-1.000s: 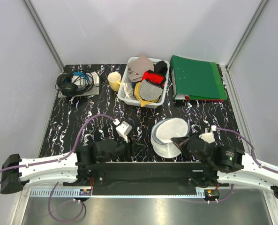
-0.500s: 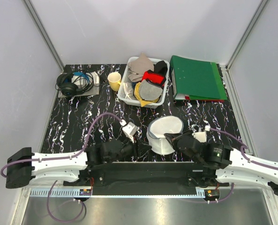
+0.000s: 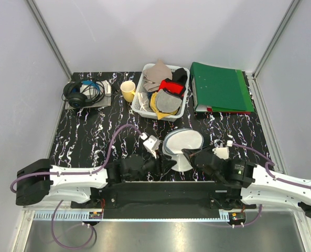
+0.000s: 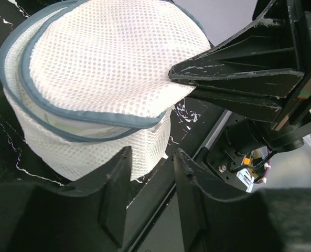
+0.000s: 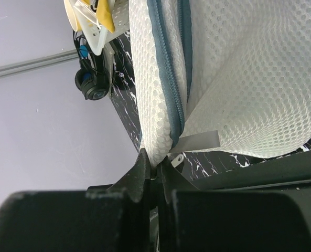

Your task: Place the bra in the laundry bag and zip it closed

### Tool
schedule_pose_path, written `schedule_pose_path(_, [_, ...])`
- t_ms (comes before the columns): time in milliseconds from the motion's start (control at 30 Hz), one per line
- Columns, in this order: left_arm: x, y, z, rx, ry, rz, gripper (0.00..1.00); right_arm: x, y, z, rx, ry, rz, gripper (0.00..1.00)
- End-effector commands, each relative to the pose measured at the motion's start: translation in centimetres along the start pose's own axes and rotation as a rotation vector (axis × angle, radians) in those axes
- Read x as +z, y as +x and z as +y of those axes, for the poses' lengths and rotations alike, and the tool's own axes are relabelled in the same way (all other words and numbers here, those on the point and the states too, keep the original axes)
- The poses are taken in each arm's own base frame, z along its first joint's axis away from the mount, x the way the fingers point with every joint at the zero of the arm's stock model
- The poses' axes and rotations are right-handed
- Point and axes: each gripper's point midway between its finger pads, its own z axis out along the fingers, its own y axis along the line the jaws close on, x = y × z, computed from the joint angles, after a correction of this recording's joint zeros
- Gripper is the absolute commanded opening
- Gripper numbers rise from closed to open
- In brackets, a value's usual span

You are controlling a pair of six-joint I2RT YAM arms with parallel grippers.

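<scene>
Seen from above, your left arm has swung in from 9 o'clock over the last second, and the left hand (image 4: 152, 163) now sits just beside the near-left wall of the laundry bag (image 3: 182, 140), its fingers apart and holding nothing. The bag itself has been dragged across the counter (image 3: 92, 137) toward 11 o'clock. A second ago it was tipped with its face toward the arms; now it stands closer to upright, near the middle of the near half. To the right, the right hand (image 5: 154, 161) has travelled with the bag. Its fingers are pressed together on the mesh edge right at the zip, on the bag's 5 o'clock side. I read this as bringing the bag within reach of both hands, so one can steady it while the other works the zip. The round lid faces up and looks widest along the 9-to-3 line. It is lifted along the near-left rim, so the gap opens toward about 7 o'clock, straight at your left hand. You cannot tell through the mesh whether the bra is inside yet.
</scene>
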Motion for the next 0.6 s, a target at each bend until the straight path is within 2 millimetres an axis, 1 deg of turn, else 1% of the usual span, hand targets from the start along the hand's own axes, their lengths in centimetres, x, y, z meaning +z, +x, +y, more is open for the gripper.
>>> schedule_pose_path(0, [1.2, -4.2, -2.8, 0.021, 0.062, -0.129, 0.45, -0.8, -0.6, 4.1, 0.230, -0.089, -0.026, 0.00])
schedule_pose_path(67, [1.6, -4.1, -2.5, 0.040, 0.041, -0.129, 0.47, -0.8, -0.5, 4.2, 0.233, -0.090, -0.021, 0.00])
schedule_pose_path(133, [1.9, -4.6, -2.8, 0.050, 0.042, -0.142, 0.48, -0.8, -0.4, 4.3, 0.236, -0.092, -0.019, 0.00])
schedule_pose_path(167, [2.2, -4.6, -2.5, 0.057, 0.026, -0.142, 0.46, -0.7, -0.4, 4.3, 0.239, -0.091, -0.017, 0.00])
schedule_pose_path(200, [2.4, -4.9, -2.6, 0.060, 0.020, -0.148, 0.45, -0.8, -0.3, 4.4, 0.242, -0.094, -0.012, 0.00])
schedule_pose_path(233, [2.6, -4.6, -2.4, 0.066, 0.008, -0.139, 0.42, -0.8, -0.2, 4.4, 0.243, -0.096, -0.010, 0.00])
schedule_pose_path(267, [2.8, -4.7, -2.0, 0.070, -0.019, -0.145, 0.35, -0.7, -0.2, 4.4, 0.244, -0.094, -0.010, 0.00])
schedule_pose_path(333, [3.1, -4.6, -1.7, 0.084, -0.037, -0.136, 0.34, -0.8, -0.2, 4.5, 0.244, -0.097, -0.005, 0.00])
schedule_pose_path(467, [3.2, -4.6, -1.2, 0.085, -0.063, -0.137, 0.31, -0.8, -0.1, 4.5, 0.247, -0.099, -0.001, 0.00])
schedule_pose_path(567, [3.2, -4.5, -0.8, 0.087, -0.090, -0.137, 0.26, -0.8, -0.1, 4.4, 0.245, -0.096, 0.000, 0.00])
